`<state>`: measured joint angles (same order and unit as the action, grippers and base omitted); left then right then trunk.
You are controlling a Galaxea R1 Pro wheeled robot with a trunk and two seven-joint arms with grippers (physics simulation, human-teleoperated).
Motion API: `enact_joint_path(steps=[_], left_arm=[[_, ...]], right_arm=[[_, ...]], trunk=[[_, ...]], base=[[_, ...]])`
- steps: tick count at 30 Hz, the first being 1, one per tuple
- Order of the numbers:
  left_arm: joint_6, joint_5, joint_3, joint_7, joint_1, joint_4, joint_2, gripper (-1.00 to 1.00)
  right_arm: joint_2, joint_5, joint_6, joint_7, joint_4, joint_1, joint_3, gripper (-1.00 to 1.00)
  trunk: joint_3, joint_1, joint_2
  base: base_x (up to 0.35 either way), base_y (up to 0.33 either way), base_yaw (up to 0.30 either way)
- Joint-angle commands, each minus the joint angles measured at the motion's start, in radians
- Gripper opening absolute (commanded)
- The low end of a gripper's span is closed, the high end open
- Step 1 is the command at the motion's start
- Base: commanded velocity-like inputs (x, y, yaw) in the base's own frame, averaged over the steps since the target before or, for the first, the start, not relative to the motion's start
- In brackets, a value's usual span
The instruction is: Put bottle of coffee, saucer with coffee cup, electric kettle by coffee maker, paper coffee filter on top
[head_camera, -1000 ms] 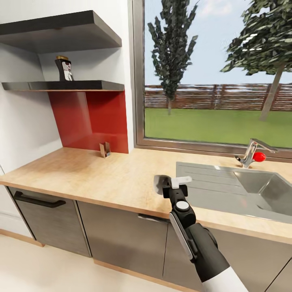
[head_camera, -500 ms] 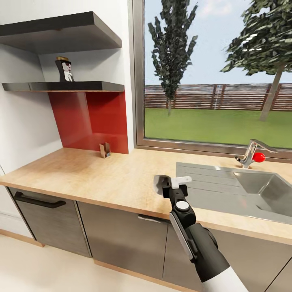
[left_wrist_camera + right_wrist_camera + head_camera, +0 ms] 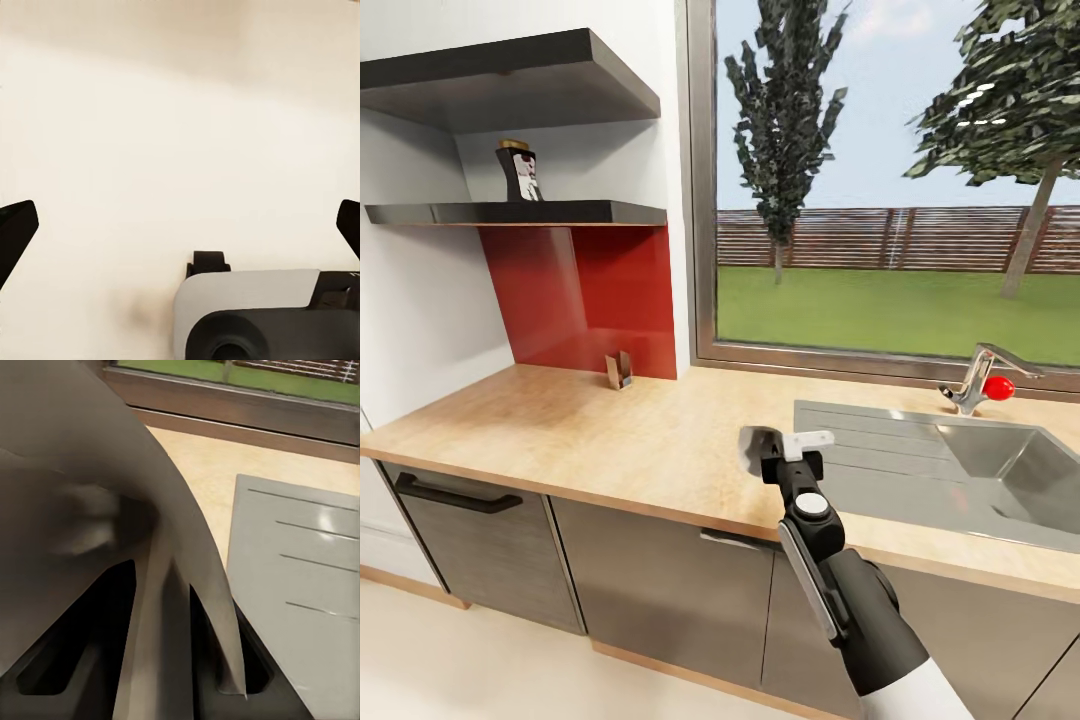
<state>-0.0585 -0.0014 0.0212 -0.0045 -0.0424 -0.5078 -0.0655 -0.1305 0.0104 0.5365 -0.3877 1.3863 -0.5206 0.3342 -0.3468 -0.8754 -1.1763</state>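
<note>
In the head view my right gripper (image 3: 778, 452) hovers over the wooden countertop (image 3: 560, 430), just left of the sink, shut on a grey curved dish that looks like the saucer (image 3: 756, 443). Its grey underside (image 3: 90, 495) looms close in the right wrist view, wedged between the fingers. The dark bottle of coffee (image 3: 520, 170) stands on the lower black shelf (image 3: 560, 212) at upper left. My left gripper (image 3: 180, 225) hangs open over pale floor, its black fingertips (image 3: 16, 225) wide apart. The coffee maker, cup and kettle are out of view.
A small brown folded object (image 3: 619, 369) stands on the counter by the red backsplash. A steel sink (image 3: 920, 470) with drainboard and a faucet (image 3: 985, 375) lies right of the gripper. Grey cabinet fronts (image 3: 650, 580) run below the counter's front edge. A window is behind.
My right gripper with the grey dish has edged slightly up and away over the counter. Nothing else has moved.
</note>
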Motion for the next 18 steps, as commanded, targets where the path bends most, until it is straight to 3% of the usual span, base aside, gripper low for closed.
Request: enact_joint_path(steps=[1,8,18], left_arm=[[-0.001,0.0,0.002,-0.001,-0.001,-0.002,0.0,1.0],[-0.001,0.0,0.002,0.0,-0.001,-0.002,0.001,1.0],[-0.001,0.0,0.002,0.0,-0.001,-0.002,0.0,1.0]], right_arm=[[0.0,0.003,0.005,-0.006,0.002,-0.001,0.002,-1.0],[0.0,0.004,0.004,-0.005,0.002,-0.001,0.002,-1.0],[0.0,0.003,0.004,-0.006,0.002,-0.001,0.002,-1.0]], trunk=[[-0.001,0.0,-0.001],[0.0,0.0,-0.001],[0.007,0.0,-0.001]], base=[[0.0,-0.201,0.0],[0.0,-0.098,-0.027],[0.0,-0.005,-0.213]])
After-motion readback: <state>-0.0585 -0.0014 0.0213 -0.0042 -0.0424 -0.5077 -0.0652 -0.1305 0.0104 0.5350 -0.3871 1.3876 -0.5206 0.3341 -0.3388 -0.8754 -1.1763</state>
